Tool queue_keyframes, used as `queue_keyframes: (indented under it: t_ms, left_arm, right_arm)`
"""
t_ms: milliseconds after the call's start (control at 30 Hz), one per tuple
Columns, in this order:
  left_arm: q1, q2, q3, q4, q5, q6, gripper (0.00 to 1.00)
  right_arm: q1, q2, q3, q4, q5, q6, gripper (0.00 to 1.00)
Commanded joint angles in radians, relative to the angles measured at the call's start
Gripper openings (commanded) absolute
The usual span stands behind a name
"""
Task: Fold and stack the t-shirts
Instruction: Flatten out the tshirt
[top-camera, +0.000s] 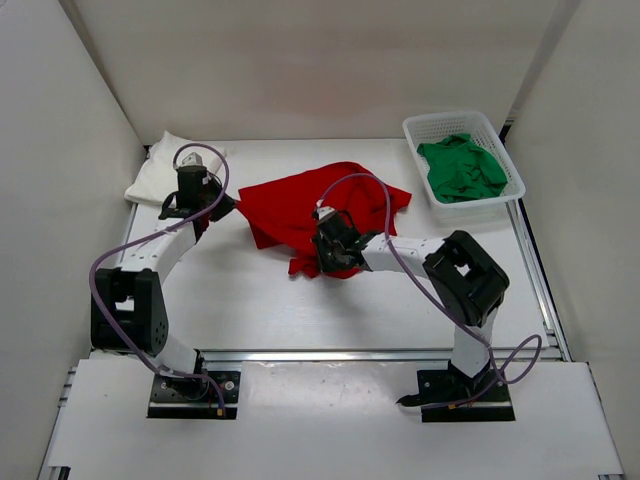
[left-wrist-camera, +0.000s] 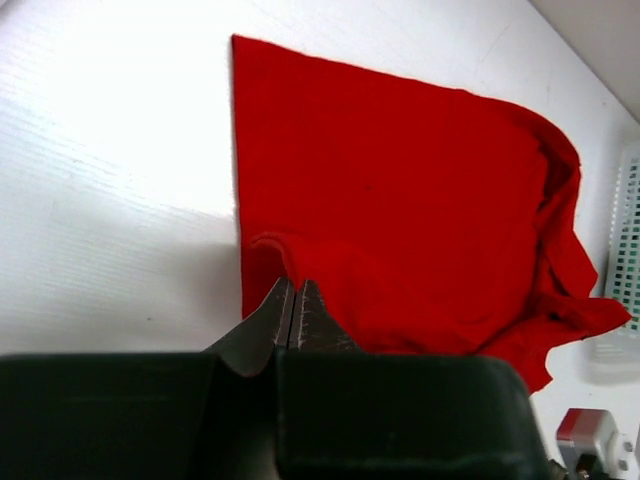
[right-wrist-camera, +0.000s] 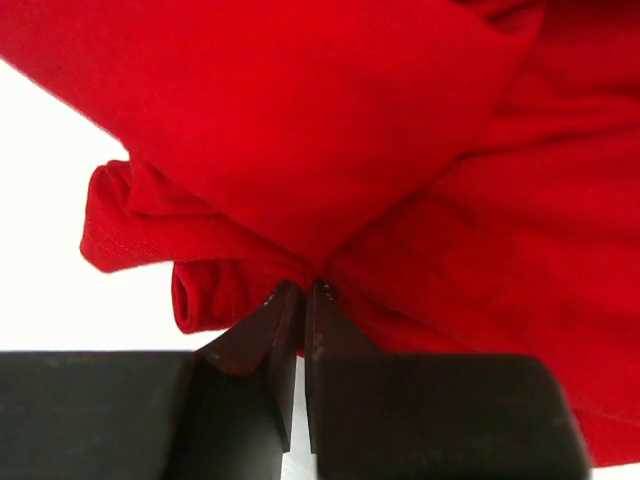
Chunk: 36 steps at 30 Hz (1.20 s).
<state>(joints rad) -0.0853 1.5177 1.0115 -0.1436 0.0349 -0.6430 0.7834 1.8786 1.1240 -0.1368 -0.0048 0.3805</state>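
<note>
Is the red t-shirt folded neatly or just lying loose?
Not folded. The red t-shirt lies rumpled on the table, left gripper and right gripper each shut on an edge.

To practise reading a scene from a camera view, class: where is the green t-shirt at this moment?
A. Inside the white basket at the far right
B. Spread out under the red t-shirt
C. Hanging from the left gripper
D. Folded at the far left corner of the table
A: the top view shows the green t-shirt lying crumpled inside the white basket at the far right, apart from the red t-shirt.
</note>
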Motion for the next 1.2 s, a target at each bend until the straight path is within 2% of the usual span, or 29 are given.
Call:
queue_keyframes:
  t_ms: [0,100,167,200,233,267,333,467,667,767,800,833,867,900,933,1000,1033,1100,1133,1167]
  left_arm:
    - [0.002,-0.011,0.059,-0.005,0.013,0.022,0.0]
    - [-0.008,-0.008,0.084,-0.024,0.014,0.022,0.0]
    - [-0.019,-0.002,0.105,-0.042,0.023,0.028,0.0]
    - [-0.021,0.005,0.113,-0.044,0.008,0.032,0.0]
    - [-0.025,0.013,0.113,-0.05,-0.004,0.037,0.0]
    - [-0.019,0.012,0.111,-0.053,-0.004,0.042,0.0]
    - [-0.013,0.007,0.084,-0.044,0.0,0.037,0.0]
    - [0.001,-0.011,0.052,-0.03,0.011,0.026,0.0]
    - [-0.021,0.006,0.102,-0.062,-0.01,0.046,0.0]
    - [-0.027,-0.008,0.079,-0.048,-0.01,0.04,0.0]
    - [-0.024,-0.014,0.07,-0.048,-0.001,0.04,0.0]
    - [-0.022,-0.016,0.059,-0.042,-0.003,0.029,0.0]
    - [-0.015,-0.027,0.041,-0.039,0.005,0.025,0.0]
    - [-0.025,-0.043,0.024,-0.036,-0.001,0.017,0.0]
    - [-0.025,-0.045,0.01,-0.036,0.0,0.006,0.0]
    - [-0.037,-0.077,-0.037,-0.027,-0.004,-0.004,0.0]
    - [-0.045,-0.086,-0.048,-0.033,-0.024,-0.007,0.0]
    - [-0.047,-0.137,-0.121,-0.024,-0.032,-0.024,0.0]
    - [-0.051,-0.154,-0.134,-0.018,-0.033,-0.032,0.0]
    - [-0.05,-0.177,-0.164,-0.027,-0.026,-0.029,0.0]
  right_arm:
    - [0.005,-0.1,-0.077,-0.133,0.019,-0.037,0.0]
    - [0.04,-0.365,-0.163,-0.237,-0.056,-0.084,0.0]
    - [0.018,-0.462,-0.174,-0.35,-0.189,-0.104,0.1]
    - [-0.001,-0.511,-0.173,-0.38,-0.208,-0.118,0.11]
    - [0.0,-0.538,-0.188,-0.418,-0.228,-0.123,0.21]
    - [0.013,-0.558,-0.196,-0.435,-0.201,-0.12,0.43]
    - [0.008,-0.613,-0.258,-0.445,-0.186,-0.115,0.66]
    - [-0.126,-0.664,-0.383,-0.353,-0.182,-0.057,0.71]
    - [-0.279,-0.627,-0.46,-0.241,-0.068,0.046,0.67]
    - [-0.38,-0.561,-0.521,-0.106,-0.129,0.09,0.66]
    - [-0.394,-0.514,-0.536,-0.069,-0.142,0.095,0.58]
    - [-0.417,-0.489,-0.527,-0.023,-0.15,0.093,0.45]
    - [-0.441,-0.44,-0.521,0.008,-0.152,0.103,0.38]
    - [-0.45,-0.382,-0.494,0.041,-0.173,0.107,0.21]
    - [-0.475,-0.354,-0.465,0.048,-0.184,0.101,0.08]
    - [-0.503,-0.219,-0.315,0.062,-0.184,0.074,0.0]
    - [-0.522,-0.184,-0.265,0.042,-0.205,0.06,0.0]
    - [-0.556,-0.063,-0.047,-0.013,-0.173,0.02,0.0]
    - [-0.565,-0.044,0.008,-0.058,-0.172,0.011,0.03]
    - [-0.575,-0.021,0.101,-0.087,-0.172,-0.006,0.12]
